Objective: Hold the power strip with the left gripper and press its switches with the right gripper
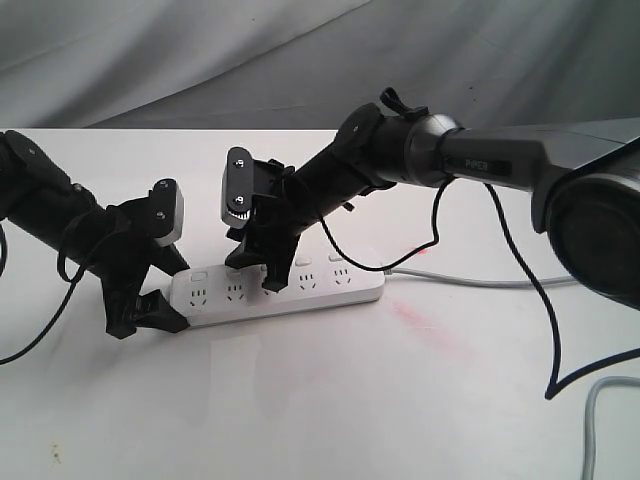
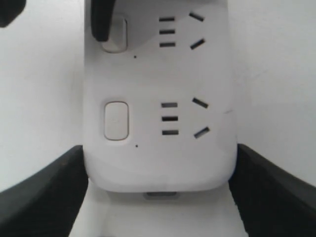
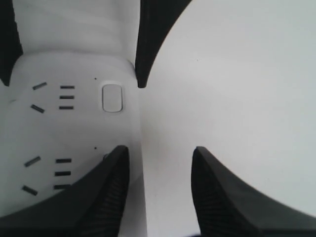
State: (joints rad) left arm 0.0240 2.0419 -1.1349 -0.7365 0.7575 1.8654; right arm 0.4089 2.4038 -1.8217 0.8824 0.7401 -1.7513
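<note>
The white power strip (image 1: pixel 300 285) lies flat on the white table, its grey cord (image 1: pixel 480 282) leaving to the right. My left gripper (image 1: pixel 165 295) is shut on the strip's left end. In the left wrist view its jaws press both sides of the power strip (image 2: pixel 158 163). My right gripper (image 1: pixel 258 272) stands over the strip, open. One of its fingers (image 2: pixel 101 19) rests on the second switch (image 2: pixel 118 42). The end switch (image 2: pixel 116 120) is bare. In the right wrist view the right gripper (image 3: pixel 160 148) has one finger over the strip and the other over the table.
A loose black cable (image 1: pixel 540 300) hangs from the right arm onto the table. A thick grey cable (image 1: pixel 600 420) lies at the lower right. A faint red mark (image 1: pixel 412 318) shows on the table right of the strip. A grey cloth backdrop (image 1: pixel 200 60) hangs behind.
</note>
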